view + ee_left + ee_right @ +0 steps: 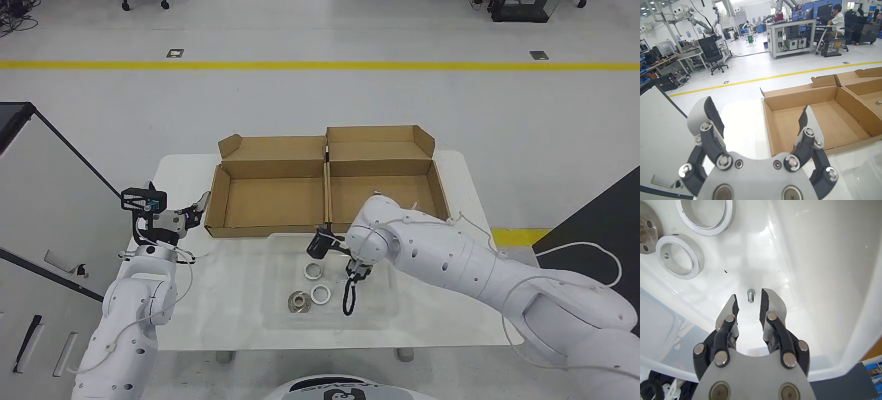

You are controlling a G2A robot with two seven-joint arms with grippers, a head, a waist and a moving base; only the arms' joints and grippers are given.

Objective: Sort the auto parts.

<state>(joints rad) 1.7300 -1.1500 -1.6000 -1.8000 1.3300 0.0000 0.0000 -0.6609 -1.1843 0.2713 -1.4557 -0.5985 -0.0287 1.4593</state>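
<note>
The right gripper (749, 300) hangs released around the small bolt (750, 296); lower squarely before pinching. The left gripper (761, 117) sits released.

Beyond the left fingers (713, 115), a yellow floor line (772, 77) runs across. Farther past it stand a black office chair (712, 53), a green bin (750, 39) and a metal-framed equipment rack (791, 39).

White surface (225, 290). Two open cardboard boxes sit on it along the far edge, side by side and touching: left box (265, 205), right box (390, 192). Translucent plastic tray (382, 305) sits just in front of them, near side.
</note>
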